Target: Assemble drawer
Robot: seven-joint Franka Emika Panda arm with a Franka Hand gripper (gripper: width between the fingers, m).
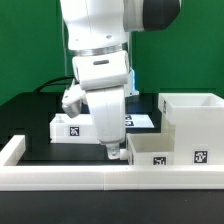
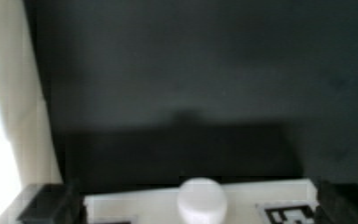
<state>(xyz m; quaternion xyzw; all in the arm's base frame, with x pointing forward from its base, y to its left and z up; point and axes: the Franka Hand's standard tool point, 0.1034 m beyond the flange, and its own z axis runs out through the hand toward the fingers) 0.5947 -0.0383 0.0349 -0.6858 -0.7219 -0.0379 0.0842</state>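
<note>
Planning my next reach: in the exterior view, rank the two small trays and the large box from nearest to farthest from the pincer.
1. The front tray: right beside the pincer, on the exterior view's right.
2. The rear tray: behind the pincer, toward the exterior view's left.
3. The large box: farthest, beyond the front tray on the exterior view's right.

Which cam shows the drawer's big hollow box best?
Exterior view. The big hollow box stands at the exterior view's right, its open top and two faces in view, though partly hidden by the front tray and cut off at the picture's edge. The wrist view shows mostly dark table and a white tagged part; whether that part belongs to the box cannot be told.
</note>
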